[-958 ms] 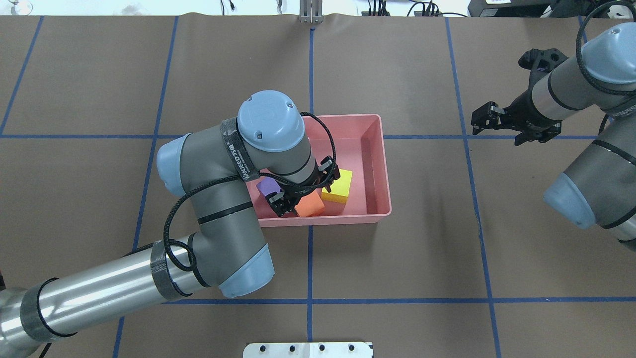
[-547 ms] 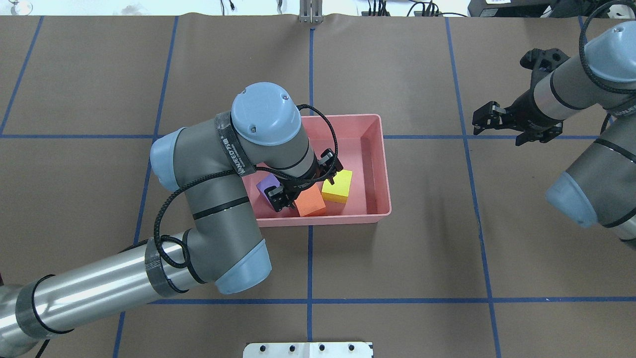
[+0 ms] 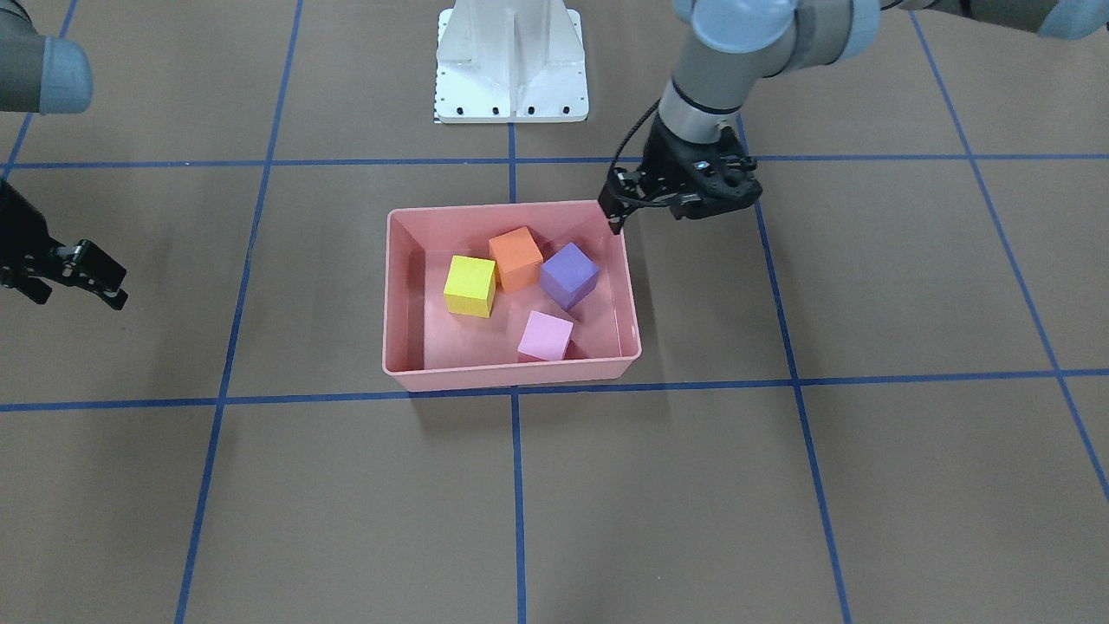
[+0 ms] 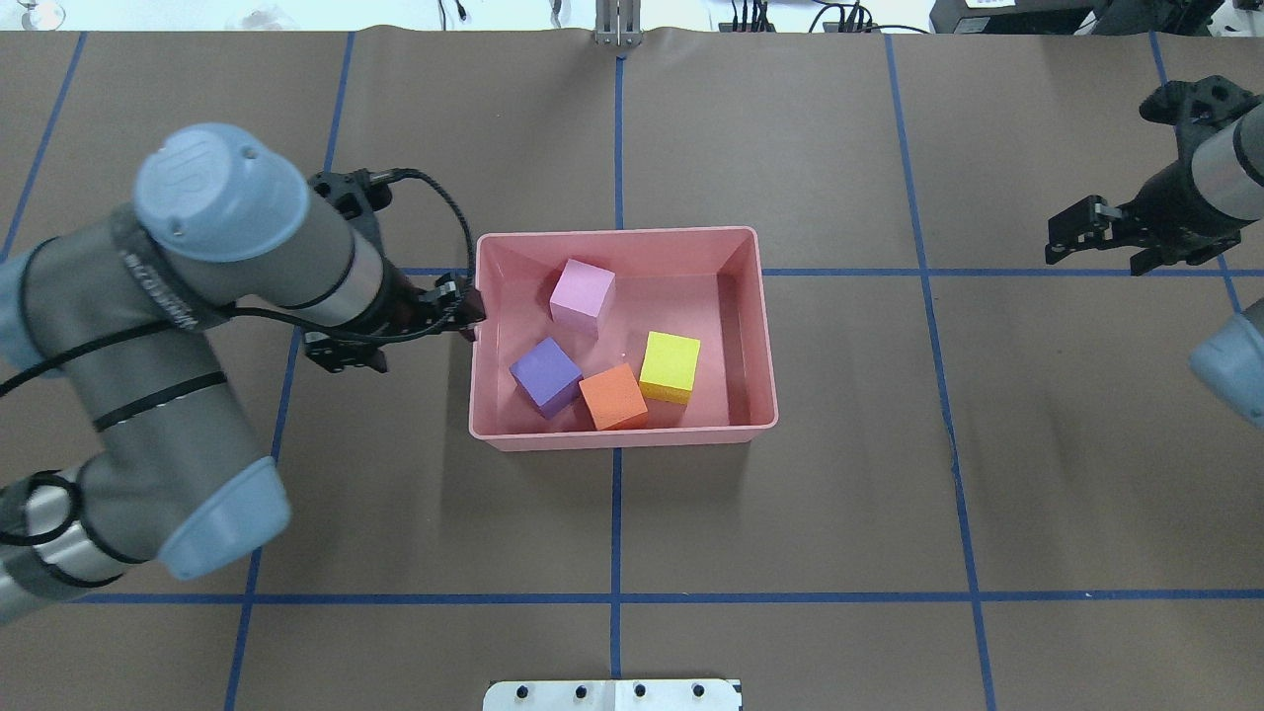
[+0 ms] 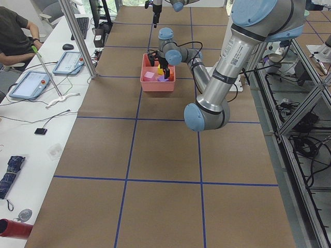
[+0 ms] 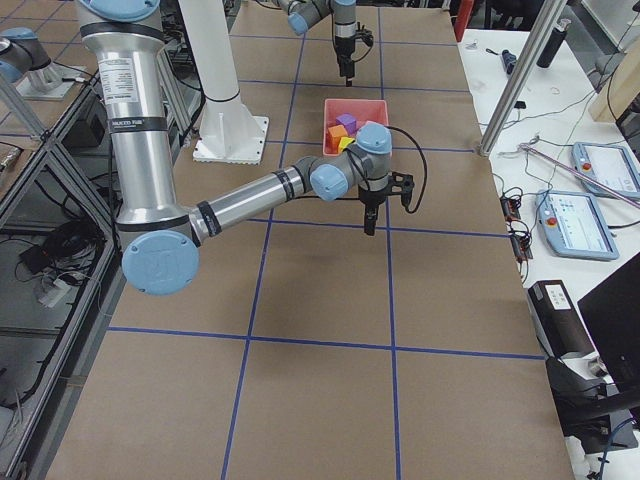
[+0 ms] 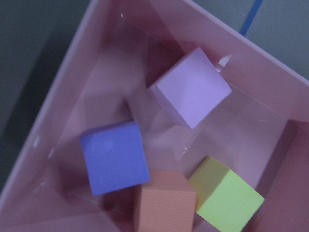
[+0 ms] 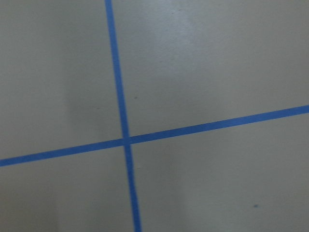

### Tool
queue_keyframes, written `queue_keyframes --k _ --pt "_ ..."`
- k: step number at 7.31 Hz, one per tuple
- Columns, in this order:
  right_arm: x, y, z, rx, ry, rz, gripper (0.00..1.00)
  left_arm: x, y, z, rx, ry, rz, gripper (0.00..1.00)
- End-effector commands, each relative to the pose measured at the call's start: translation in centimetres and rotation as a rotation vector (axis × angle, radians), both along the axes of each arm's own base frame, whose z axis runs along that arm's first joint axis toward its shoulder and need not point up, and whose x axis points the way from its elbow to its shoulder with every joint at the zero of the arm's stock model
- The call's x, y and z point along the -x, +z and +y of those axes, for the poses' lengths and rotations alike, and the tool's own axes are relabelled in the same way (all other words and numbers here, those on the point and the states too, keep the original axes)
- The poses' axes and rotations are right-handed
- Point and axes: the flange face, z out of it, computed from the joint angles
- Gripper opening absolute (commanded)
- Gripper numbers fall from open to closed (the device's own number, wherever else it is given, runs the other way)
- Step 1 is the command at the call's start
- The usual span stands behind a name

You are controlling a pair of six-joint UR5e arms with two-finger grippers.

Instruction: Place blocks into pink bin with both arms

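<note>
Brown table (image 4: 790,543), one pink bin (image 4: 691,434), four blocks (image 4: 545,373) inside

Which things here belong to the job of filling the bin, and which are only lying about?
Job: pink bin, yellow block, orange block, purple block, light pink block, left gripper, right gripper.
Lying about: white pedestal, tablet, keyboard.

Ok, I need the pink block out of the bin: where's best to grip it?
Probably from above: pinch the pink block on its two faces toward the short walls of the bin, where bare floor lies; one long wall is close.
</note>
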Motion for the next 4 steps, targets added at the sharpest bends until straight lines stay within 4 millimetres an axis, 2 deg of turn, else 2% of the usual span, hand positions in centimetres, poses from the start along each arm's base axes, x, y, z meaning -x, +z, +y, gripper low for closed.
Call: queue_keyframes --k 1,2,3,4 --pt "-5.8 4.5 0.9 -0.071 -0.089 0.027 1.0 12.9 10.6 -0.7 -0.175 0.137 -0.149 1.0" --pt "-7.8 6.6 1.6 -0.089 -0.125 0.037 1.0 20.0 14.1 -3.0 -0.209 0.197 -0.137 1.0" --pt "-10.0 8.5 1.5 -0.101 -0.156 0.014 1.0 26.2 18.8 -5.7 -0.245 0.264 -0.109 1.0" --pt "-12.3 10.3 1.5 -0.101 -0.171 -0.036 1.0 30.9 24.0 -7.1 -0.279 0.314 -0.139 1.0"
